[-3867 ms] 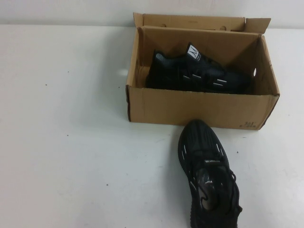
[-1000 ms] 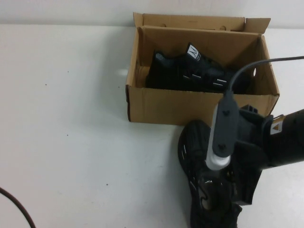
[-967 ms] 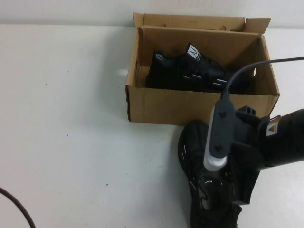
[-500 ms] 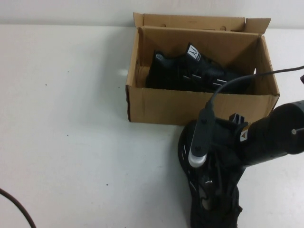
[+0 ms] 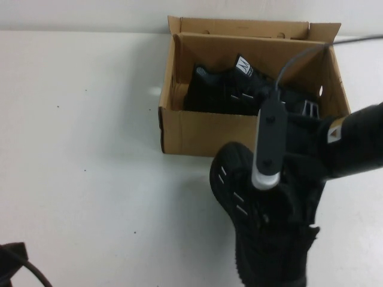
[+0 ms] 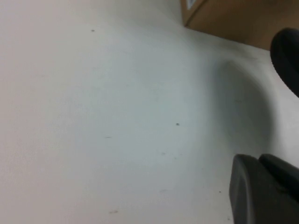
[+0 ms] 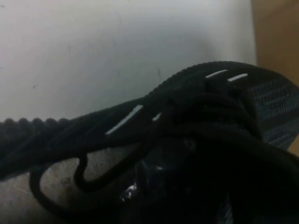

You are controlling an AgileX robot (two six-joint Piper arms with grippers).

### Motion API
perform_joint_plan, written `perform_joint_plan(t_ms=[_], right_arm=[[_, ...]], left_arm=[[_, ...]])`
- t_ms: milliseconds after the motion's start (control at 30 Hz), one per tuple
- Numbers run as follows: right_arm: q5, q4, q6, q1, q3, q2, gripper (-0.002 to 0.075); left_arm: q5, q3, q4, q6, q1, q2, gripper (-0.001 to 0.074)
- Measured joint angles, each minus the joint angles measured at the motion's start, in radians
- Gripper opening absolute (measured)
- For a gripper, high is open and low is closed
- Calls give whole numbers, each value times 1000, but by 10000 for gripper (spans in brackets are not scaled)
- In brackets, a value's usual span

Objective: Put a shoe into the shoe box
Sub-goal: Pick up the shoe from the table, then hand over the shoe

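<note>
The white tabletop [image 5: 90, 149] carries a brown cardboard shoe box [image 5: 197, 133] with upright flaps at its far middle; a second black sneaker [image 5: 239, 89] lies inside it. Just in front of the box, the black mesh shoe [image 5: 239, 191] points its toe toward the box's near wall. The right end effector [image 5: 287, 200] sits over its laced midsection, clamped shut on the shoe. The left end effector [image 6: 264, 189] moves above the near left corner, fingers shut with nothing between them.

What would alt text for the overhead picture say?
The right gripper, shut on a black mesh sneaker, holds it before a brown cardboard shoe box containing a matching sneaker; the left gripper moves above the table's near-left corner.
</note>
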Motion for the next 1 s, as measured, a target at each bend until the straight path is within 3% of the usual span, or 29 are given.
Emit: perform_joint_plan(t_ms=[400, 533, 767, 1000], right_arm=[[409, 66, -297, 0, -203, -78, -6], [454, 104, -312, 0, -219, -84, -6], [468, 112, -316, 0, -219, -104, -6], [468, 145, -316, 0, -219, -115, -6]], left_arm=[[35, 0, -274, 212, 0, 154, -4], [45, 0, -433, 373, 0, 288, -4], [184, 0, -894, 701, 0, 552, -4], [239, -2, -1186, 889, 0, 771, -1]])
